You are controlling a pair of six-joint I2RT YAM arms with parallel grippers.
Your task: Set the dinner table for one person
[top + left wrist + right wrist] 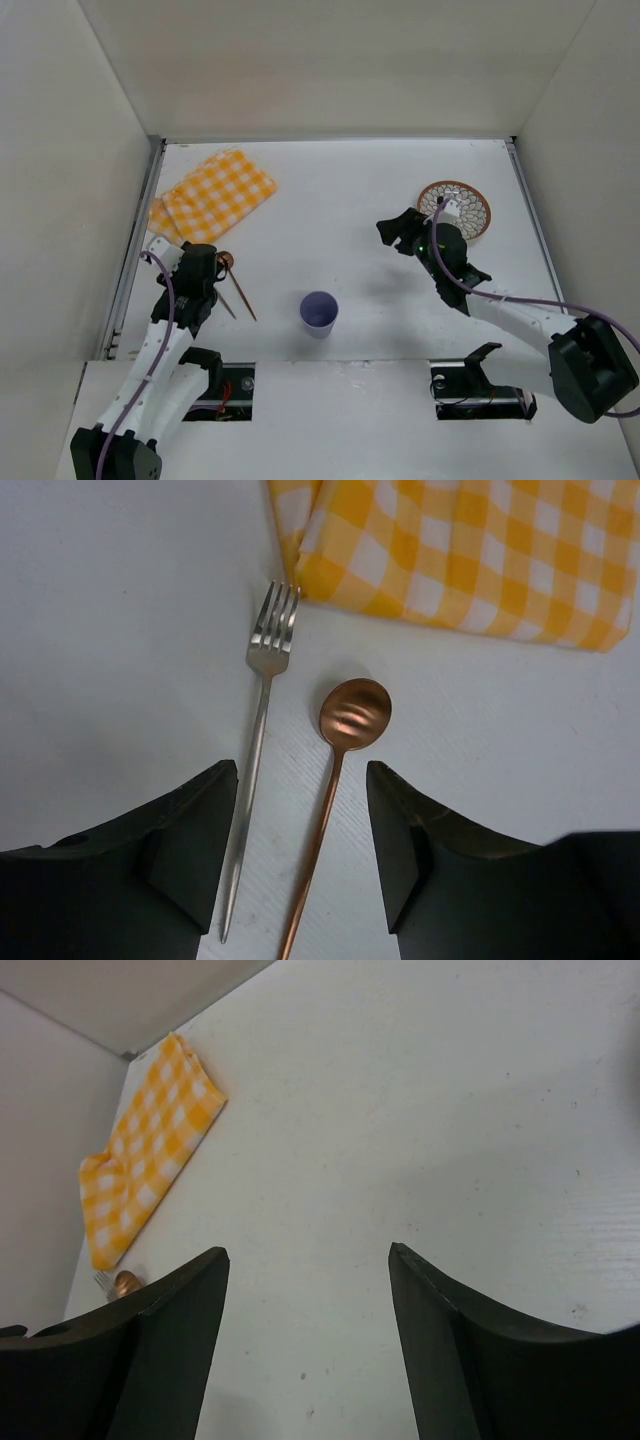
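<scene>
Desk (pixel 340 200) sat white under both arms. Left pincer (pixel 300 775) gaped wide over the fork (pixel 262 710) and copper spoon (pixel 354 714), gripping nothing. Right pincer (pixel 307 1250) hung spread and empty too, near the plate (pixel 481 200).

Cup (pixel 319 312) on surface (pixel 340 190), near front edge. Just left of cup: spoon (pixel 340 742), then fork (pixel 262 705) farther left, side by side. Behind-left of cup: cloth mat (pixel 213 194). Behind-right of cup, well apart: plate (pixel 473 209).

A lab test cell: white walls (pixel 300 60) box in the dinner table (pixel 340 190) and bolted-down robot arms (pixel 165 335).
</scene>
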